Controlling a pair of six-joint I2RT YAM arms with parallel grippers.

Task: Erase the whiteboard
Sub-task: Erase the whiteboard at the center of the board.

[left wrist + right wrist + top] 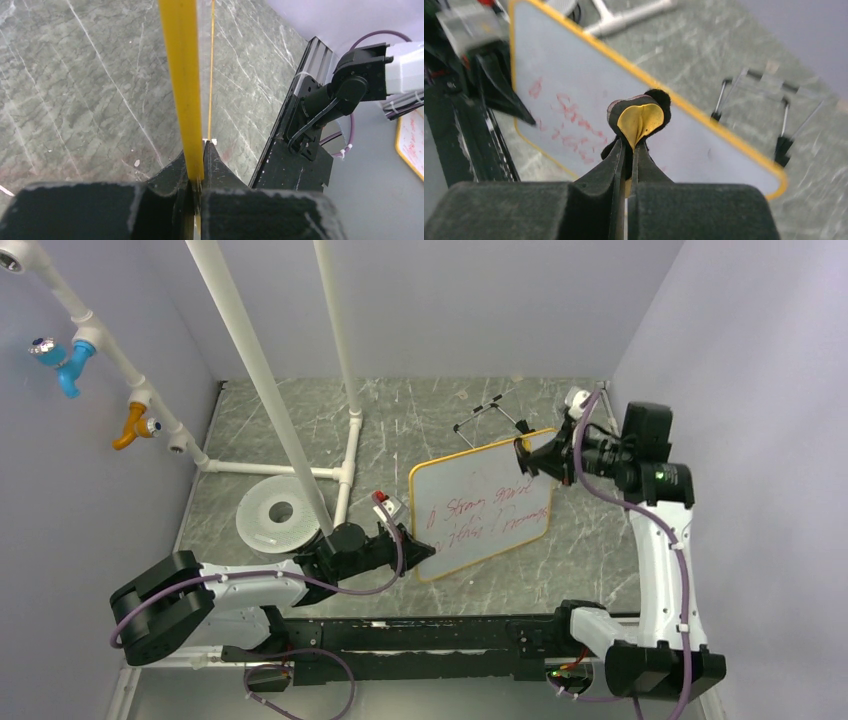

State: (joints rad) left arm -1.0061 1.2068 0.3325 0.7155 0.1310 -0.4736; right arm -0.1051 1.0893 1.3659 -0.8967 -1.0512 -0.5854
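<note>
The whiteboard has a yellow-orange frame and red scrawl. It is held tilted above the table. My left gripper is shut on its near left edge; the left wrist view shows the frame edge clamped between the jaws at the gripper. My right gripper is at the board's far right corner, shut on a small yellow and black eraser pad. In the right wrist view the gripper holds the pad over the whiteboard, beside the red scrawl.
A round white disc with a centre hole lies at the left by a white pipe frame. A black wire stand lies behind the board and also shows in the right wrist view. Blue and orange taps hang on the left wall.
</note>
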